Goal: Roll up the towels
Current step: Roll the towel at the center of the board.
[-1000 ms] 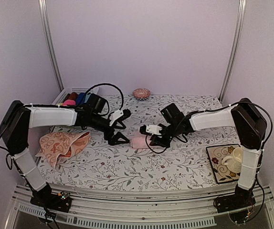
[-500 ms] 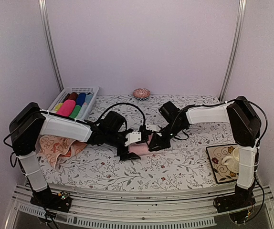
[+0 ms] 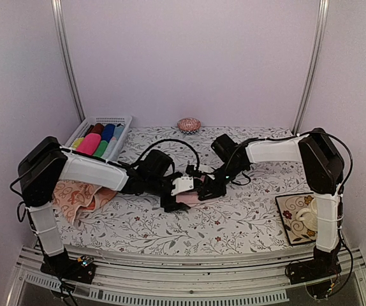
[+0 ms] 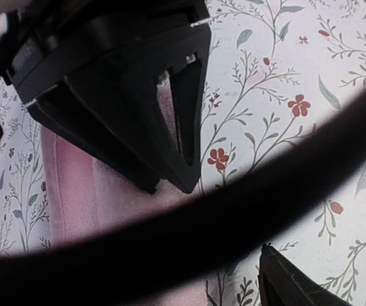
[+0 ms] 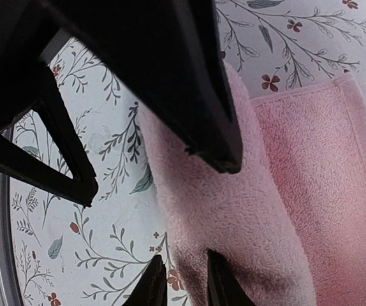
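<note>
Top external: pink towel (image 3: 188, 198) lies mid worktop (image 3: 247, 224), between both tools. Left tool (image 3: 170, 203) has jaws apart; right tool (image 3: 210, 191) I cannot tell. A lopsided pinch could spring the half-made roll loose.

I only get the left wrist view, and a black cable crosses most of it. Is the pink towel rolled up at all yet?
Observer: Partly. Right wrist view shows the pink towel with one edge turned over into a thick roll, the rest flat.
Operator: Is the right gripper holding it?
Observer: Yes. The right gripper is nearly closed: its fingers pinch the edge of the roll.
Operator: And the other towel?
Observer: The peach patterned towel lies crumpled at the left, unrolled.
</note>
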`<state>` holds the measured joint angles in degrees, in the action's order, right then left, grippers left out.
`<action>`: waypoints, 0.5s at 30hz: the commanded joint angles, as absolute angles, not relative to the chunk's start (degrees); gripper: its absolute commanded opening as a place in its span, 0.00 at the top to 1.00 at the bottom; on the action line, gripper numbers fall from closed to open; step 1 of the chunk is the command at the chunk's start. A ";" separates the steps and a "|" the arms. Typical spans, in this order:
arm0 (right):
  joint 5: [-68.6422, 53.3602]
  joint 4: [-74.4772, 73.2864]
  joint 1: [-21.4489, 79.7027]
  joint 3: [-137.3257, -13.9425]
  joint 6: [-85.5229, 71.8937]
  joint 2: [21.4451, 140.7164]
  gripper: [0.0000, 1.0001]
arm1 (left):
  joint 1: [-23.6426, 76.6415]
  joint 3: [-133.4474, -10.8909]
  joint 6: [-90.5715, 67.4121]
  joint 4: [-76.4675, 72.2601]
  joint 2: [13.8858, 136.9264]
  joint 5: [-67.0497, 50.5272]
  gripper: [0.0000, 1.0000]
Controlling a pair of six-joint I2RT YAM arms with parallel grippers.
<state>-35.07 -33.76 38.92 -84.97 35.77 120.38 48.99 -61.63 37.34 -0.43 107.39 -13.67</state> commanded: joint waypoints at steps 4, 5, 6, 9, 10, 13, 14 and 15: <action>-33.10 -33.14 37.34 -85.98 34.15 121.47 0.76 | 50.09 -59.18 39.95 -2.24 106.63 -14.61 0.21; -33.13 -33.07 37.22 -85.96 34.11 121.53 0.76 | 50.16 -59.22 40.14 -2.28 106.99 -13.81 0.22; -33.32 -33.01 37.23 -85.96 34.10 121.55 0.75 | 50.17 -59.43 40.10 -2.28 107.43 -12.82 0.24; -33.57 -32.95 37.10 -86.04 34.01 121.46 0.75 | 50.44 -59.81 39.64 -3.04 108.90 -8.76 0.25; -33.59 -32.94 37.11 -86.04 34.01 121.46 0.75 | 50.62 -59.66 39.50 -3.75 109.16 -6.89 0.25; -33.59 -32.96 37.09 -85.97 34.08 121.46 0.75 | 50.76 -59.64 39.57 -5.75 110.23 -4.09 0.25; -33.63 -32.96 37.09 -85.96 34.07 121.46 0.75 | 50.86 -60.02 39.66 -5.53 110.82 -3.48 0.26; -33.72 -32.89 37.06 -85.96 34.05 121.46 0.75 | 50.85 -60.49 39.63 -5.21 111.39 -3.25 0.27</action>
<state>-34.61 -33.32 37.78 -85.12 34.48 120.38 49.95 -59.79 39.27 -3.68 108.84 -7.66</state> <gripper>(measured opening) 0.245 0.745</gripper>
